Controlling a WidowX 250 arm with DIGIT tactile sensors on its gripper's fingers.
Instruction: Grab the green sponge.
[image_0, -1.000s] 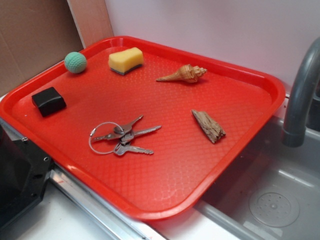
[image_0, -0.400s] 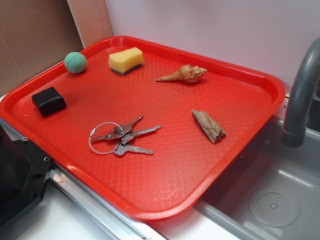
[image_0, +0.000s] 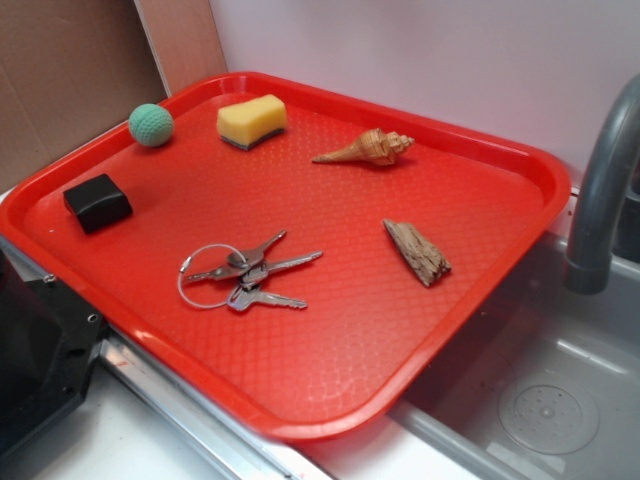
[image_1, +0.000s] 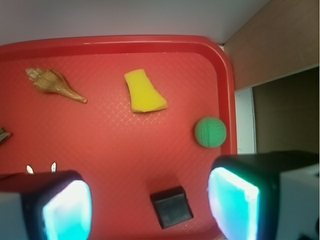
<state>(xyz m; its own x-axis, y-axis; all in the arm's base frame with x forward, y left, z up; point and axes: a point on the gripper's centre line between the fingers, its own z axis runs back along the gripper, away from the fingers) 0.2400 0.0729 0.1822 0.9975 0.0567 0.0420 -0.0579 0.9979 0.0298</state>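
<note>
Diamond-textured red tray (image_0: 480, 215) bears the green sponge (image_0: 252, 120) (yellow foam wedge); pincer (image_1: 150, 205) wide open, empty.

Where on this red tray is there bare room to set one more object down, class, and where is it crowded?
Free: the tray's near corner, between the keys, the wood chip and the front rim; also the middle, between seashell and keys. Crowded: the far-left end, where sponge, green ball and black block cluster.
</note>
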